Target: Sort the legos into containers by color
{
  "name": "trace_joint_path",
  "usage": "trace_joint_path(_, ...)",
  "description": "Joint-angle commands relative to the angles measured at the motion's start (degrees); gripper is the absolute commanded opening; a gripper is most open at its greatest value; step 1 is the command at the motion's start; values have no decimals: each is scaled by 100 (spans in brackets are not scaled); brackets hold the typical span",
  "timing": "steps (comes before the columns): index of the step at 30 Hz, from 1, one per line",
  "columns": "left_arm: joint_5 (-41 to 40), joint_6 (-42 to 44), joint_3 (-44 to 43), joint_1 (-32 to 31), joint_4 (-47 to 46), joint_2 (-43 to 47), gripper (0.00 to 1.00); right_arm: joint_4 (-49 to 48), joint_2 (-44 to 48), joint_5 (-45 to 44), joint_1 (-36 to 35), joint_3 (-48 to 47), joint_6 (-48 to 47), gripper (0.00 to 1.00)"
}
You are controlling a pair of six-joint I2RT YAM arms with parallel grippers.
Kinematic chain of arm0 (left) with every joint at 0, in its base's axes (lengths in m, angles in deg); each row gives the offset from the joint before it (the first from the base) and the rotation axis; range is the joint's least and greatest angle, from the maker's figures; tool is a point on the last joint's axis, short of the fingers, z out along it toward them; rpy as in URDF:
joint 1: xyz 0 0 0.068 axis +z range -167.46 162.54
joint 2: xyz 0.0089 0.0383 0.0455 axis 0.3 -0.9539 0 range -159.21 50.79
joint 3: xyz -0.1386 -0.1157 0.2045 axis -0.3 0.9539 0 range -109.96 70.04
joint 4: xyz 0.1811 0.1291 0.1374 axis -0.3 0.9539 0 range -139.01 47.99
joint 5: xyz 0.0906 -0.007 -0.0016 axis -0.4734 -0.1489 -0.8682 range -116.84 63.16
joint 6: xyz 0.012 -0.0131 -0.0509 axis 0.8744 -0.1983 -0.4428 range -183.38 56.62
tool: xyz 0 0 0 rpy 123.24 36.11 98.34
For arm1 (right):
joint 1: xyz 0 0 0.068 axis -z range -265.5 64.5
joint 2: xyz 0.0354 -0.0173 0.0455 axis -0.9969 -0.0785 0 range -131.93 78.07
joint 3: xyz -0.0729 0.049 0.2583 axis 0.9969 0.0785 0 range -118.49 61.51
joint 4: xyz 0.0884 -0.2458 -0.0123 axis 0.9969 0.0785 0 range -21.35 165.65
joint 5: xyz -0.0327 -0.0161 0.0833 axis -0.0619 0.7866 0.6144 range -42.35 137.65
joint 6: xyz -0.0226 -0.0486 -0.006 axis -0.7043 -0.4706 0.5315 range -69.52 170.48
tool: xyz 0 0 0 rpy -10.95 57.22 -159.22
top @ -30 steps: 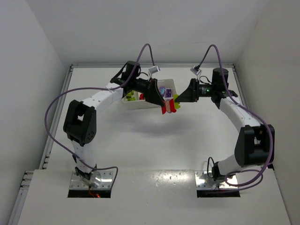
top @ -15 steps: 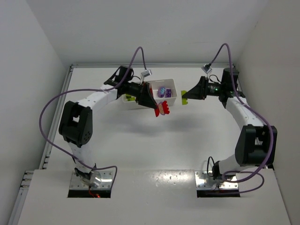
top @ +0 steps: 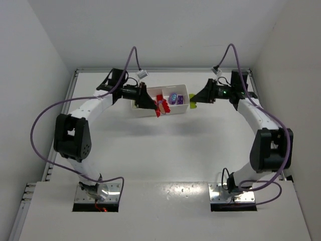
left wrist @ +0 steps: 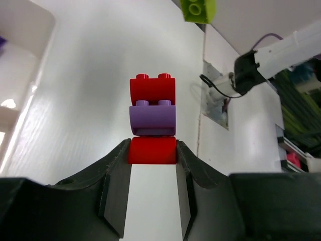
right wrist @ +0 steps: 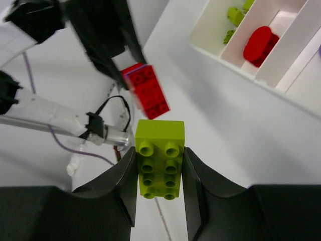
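My left gripper (left wrist: 153,151) is shut on the bottom red brick of a red-purple-red lego stack (left wrist: 152,119), held in the air at the front wall of the white tray (top: 184,90). In the top view that stack (top: 159,108) hangs at the tray's middle compartment. My right gripper (right wrist: 159,168) is shut on a yellow-green lego (right wrist: 160,159), which in the top view (top: 193,105) hovers just right of the tray. The tray's compartments hold yellow-green legos (right wrist: 234,15), a red lego (right wrist: 259,45) and purple legos (top: 174,98).
White walls close in the table on the left, back and right. Purple cables loop above both arms. The left arm's gripper (top: 148,102) covers part of the tray's left end.
The yellow-green lego and the red-purple stack, together a second ago, have come apart. The left gripper carried the stack left and back to the tray. The right gripper drew back to the right, then came partly back left.
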Motion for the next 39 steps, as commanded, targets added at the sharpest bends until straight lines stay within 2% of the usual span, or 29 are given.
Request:
trace_joint_path(1,-341,-114,254,368,-544,877,1,-89,-578,-713,-443,-843,-301,0)
trace_joint_path(6,-904,-571,730,869,-1073,1782,1,-159,-1948,-1460,-1138,-2618,-56,0)
trace_joint_path(7,-1114,-624,852,1070,-1073,1897,1,-160,-2473,-1531,-1348,-2881,180,0)
trace_joint_path(10,-1527,-809,1089,1492,-1205,2337,1,-352,-3205,-1654,-1787,-4066,620,0)
trace_joint_path(11,-1598,-809,1151,1598,-1205,2442,1,-414,-3608,-1655,-1902,-4253,622,0)
trace_joint_path(18,-1722,-914,1372,2284,-925,2900,1,-546,-4910,-2102,-2614,-5659,754,0)
trace_joint_path(23,-1669,-915,1372,2469,-819,2900,1,-476,-5299,-2297,-2747,-5942,754,2)
trace_joint_path(24,-1669,-915,1372,2469,-818,2900,1,-346,-5360,-2384,-2747,-6056,754,14)
trace_joint_path(27,-1669,-915,1372,2469,-818,2900,1,-283,-5431,-2455,-2800,-6118,640,36)
trace_joint_path(28,-1669,-915,1372,2469,-818,2900,1,-204,-5483,-2524,-2800,-6170,640,51)
trace_joint_path(31,-1617,-915,1372,2469,-818,2848,1,-151,-5484,-2595,-2853,-6233,516,77)
trace_joint_path(33,-1485,-915,1372,2469,-818,2786,1,-151,-5379,-2595,-2853,-6233,447,83)
trace_joint_path(36,-986,-853,1372,2408,-818,2532,1,-290,-4958,-2123,-2722,-5865,332,86)
trace_joint_path(39,-590,-801,1372,2119,-924,2348,1,-667,-4141,-896,-2476,-5005,244,87)
